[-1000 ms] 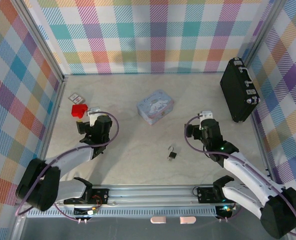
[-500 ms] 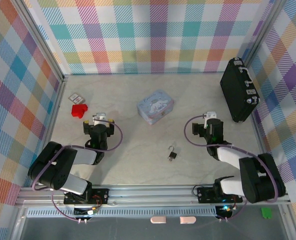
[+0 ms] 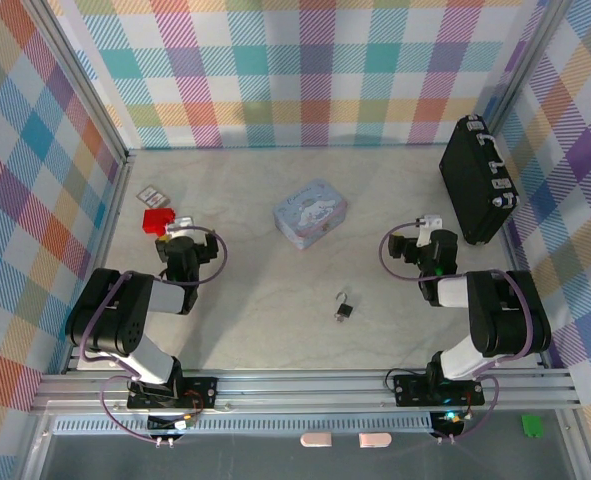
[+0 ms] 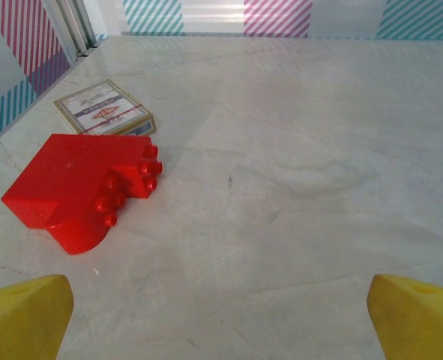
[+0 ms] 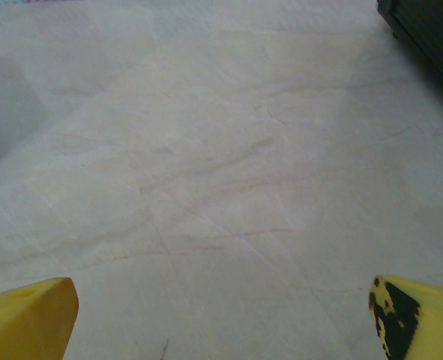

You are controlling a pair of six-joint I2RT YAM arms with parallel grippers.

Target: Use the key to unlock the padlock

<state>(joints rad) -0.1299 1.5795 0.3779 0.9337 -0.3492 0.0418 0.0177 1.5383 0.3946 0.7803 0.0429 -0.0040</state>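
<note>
padlock (image 3: 344,306): between, well apart from both | left end effector (image 3: 180,233): apart, empty | right end effector (image 3: 425,240): apart, empty

Bright, even light; the block (image 4: 71,187) casts only a faint, soft shadow. The right wrist view looks hazier than the left.

1. Left hand (image 4: 221,322): block (image 4: 79,187) and card deck (image 4: 105,111) stand at 10–11 o'clock; bare counter (image 4: 303,150) from 12 to 3.
2. Right hand (image 5: 222,319): case (image 5: 431,30) blocks 1 o'clock; 9 to 12 lies open.
3. Padlock (image 3: 343,306): free all round; tin (image 3: 311,213) at 11, well apart.
</note>
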